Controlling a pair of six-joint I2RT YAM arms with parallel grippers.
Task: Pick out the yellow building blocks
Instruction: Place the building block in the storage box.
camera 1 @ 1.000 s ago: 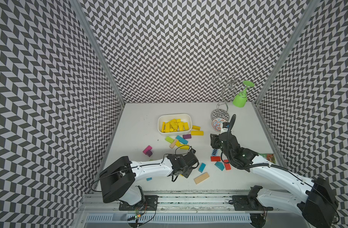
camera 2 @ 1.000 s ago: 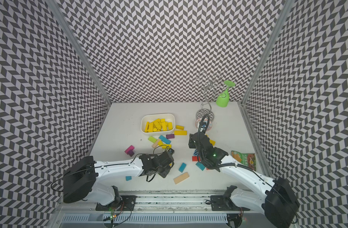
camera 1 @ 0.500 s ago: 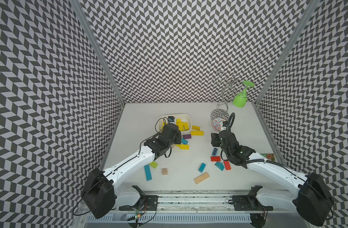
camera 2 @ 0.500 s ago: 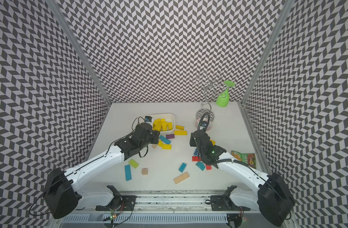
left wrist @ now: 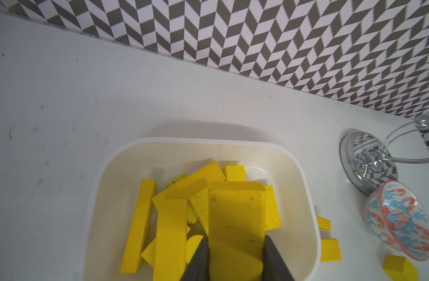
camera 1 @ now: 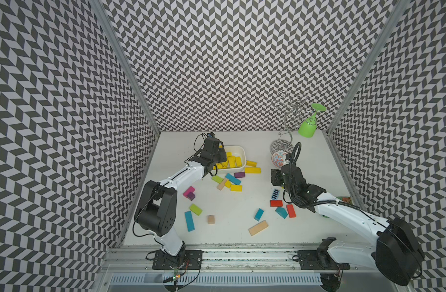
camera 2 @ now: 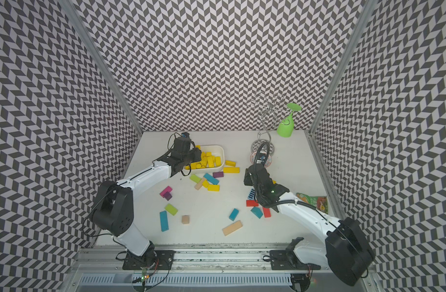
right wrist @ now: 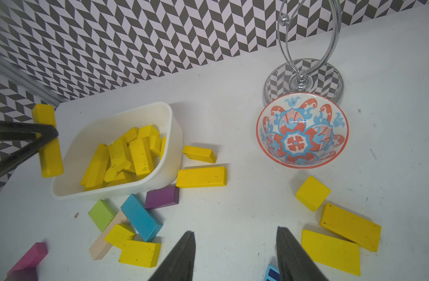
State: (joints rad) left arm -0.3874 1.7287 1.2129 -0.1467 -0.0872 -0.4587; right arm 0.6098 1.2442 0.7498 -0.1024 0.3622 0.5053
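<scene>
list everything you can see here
tray: 1, white, back of table
binned yellow blocks: uncounted heap, yellow, in tray
loose yellow blocks: 7, yellow, by tray and right hand
held yellow block: 1, yellow, above tray
teal blocks: 4, teal, scattered
red blocks: 2, red, by right arm
lime blocks: 2, lime, scattered
purple blocks: 2, purple, centre
pink block: 1, pink, left
wooden blocks: 3, pale, scattered
slotted block: 1, blue, by red blocks
bowl: 1, patterned, by stand
wire stand: 1, chrome, back right
goblet: 1, green, hanging on stand
snack packet: 1, green, right edge
left hand: 1, black, shut on held yellow block
right hand: 1, black, open
</scene>
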